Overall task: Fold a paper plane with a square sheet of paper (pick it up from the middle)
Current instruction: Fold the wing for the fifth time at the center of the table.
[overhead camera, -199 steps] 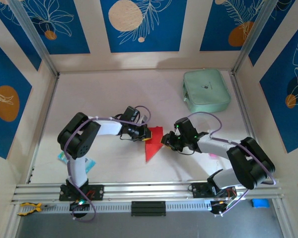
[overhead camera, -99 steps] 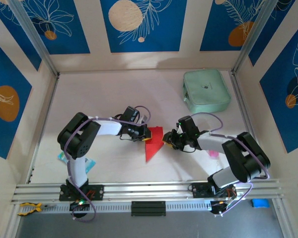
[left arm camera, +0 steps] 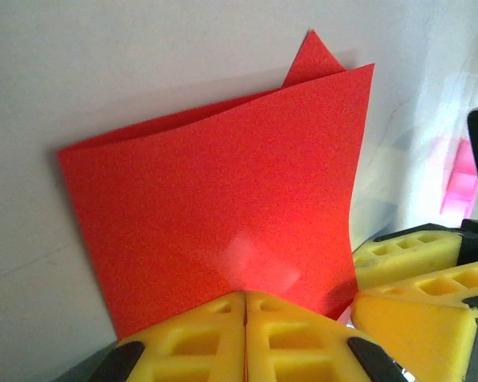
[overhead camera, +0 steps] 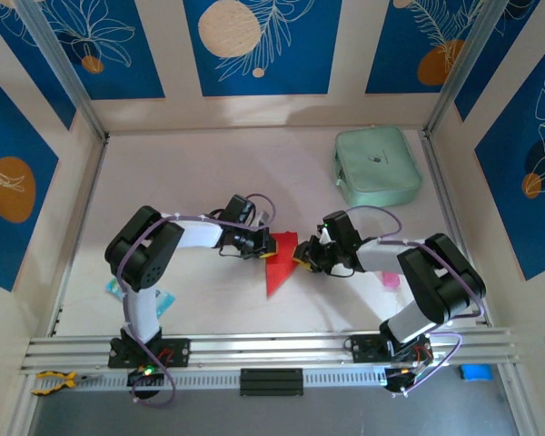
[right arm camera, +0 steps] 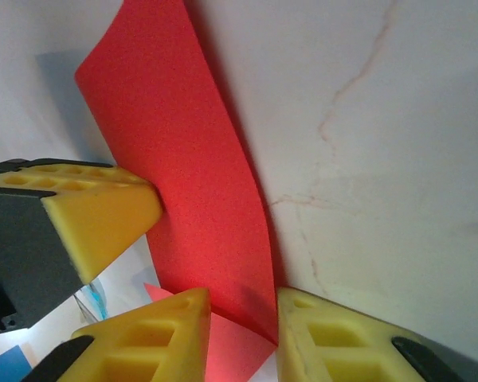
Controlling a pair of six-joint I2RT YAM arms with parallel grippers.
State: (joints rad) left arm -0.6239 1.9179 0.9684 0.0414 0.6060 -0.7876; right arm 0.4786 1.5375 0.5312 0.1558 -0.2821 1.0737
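Jaws of the left gripper [left arm camera: 245, 306] pinch the thin bright-red folded paper sheet [left arm camera: 223, 215], while those of the right gripper [right arm camera: 243, 318], part-open astride its right edge, should close squarely.

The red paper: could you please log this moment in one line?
left claw: shut on red paper | right claw: open, astride its edge | state: folded double
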